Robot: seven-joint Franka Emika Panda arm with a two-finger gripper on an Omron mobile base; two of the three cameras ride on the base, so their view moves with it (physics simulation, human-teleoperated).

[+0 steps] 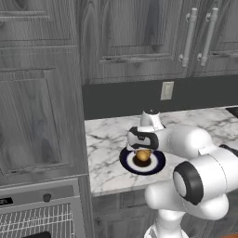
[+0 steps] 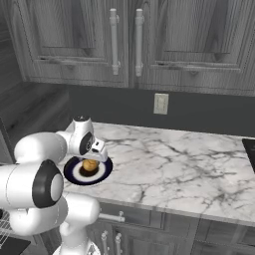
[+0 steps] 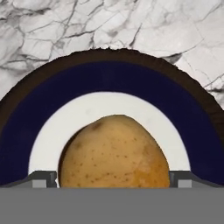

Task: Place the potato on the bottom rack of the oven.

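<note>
Golden-brown potato sits on the blue-rimmed plate near the marble tabletop's front edge. Jaws stand spread either side of it, not yet pinching. Grasp, lift and carry to the oven remain.

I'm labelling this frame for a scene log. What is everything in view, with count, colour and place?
potato: one, golden-brown, on the middle of the plate, between the fingers
plate: one, white with a dark-blue rim, on the counter near its front edge
counter: one, white marble with grey veins, below the wall cabinets
oven: one, light grey strip with a dark knob and pale wire rack, lower left of the counter
wall outlet: one, pale, on the dark backsplash
cabinets: several, grey wood-grain, above and beside the counter
gripper: one, dark fingers either side of the potato; grip cannot be told
</note>
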